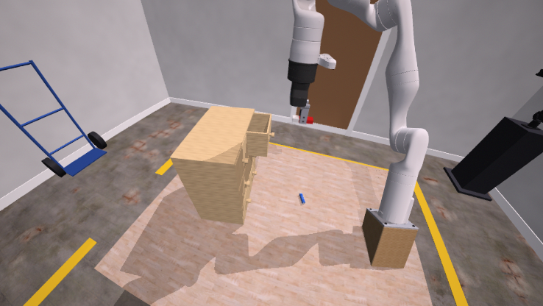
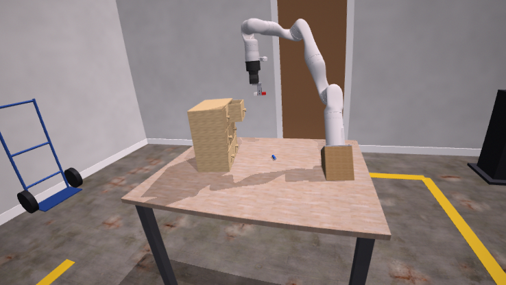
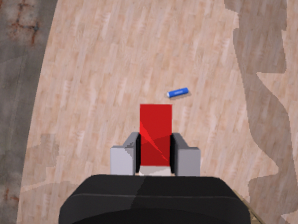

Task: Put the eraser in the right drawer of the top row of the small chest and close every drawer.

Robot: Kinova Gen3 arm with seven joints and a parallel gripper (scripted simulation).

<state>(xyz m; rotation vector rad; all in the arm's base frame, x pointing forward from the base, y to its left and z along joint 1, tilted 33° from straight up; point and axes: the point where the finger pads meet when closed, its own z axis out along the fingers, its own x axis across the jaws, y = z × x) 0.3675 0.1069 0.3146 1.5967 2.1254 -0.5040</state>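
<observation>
My gripper [image 1: 304,117] [image 2: 259,92] [image 3: 155,146] is shut on the eraser [image 1: 310,120] [image 2: 262,93] [image 3: 154,131], a red block with a white end. It hangs in the air above the level of the chest's top, out in front of the drawer fronts and apart from them. The small wooden chest [image 1: 213,159] [image 2: 210,134] stands upright on the table. Its top-row right drawer [image 1: 259,132] [image 2: 236,109] is pulled partway out and looks empty. The other drawers are pushed in.
A small blue object [image 1: 302,198] [image 2: 273,157] [image 3: 177,92] lies on the wooden table [image 1: 304,246] [image 2: 283,205] in front of the chest. The arm's wooden base block [image 1: 388,239] [image 2: 337,162] stands at the table's right side. A blue hand truck [image 1: 57,125] stands on the floor.
</observation>
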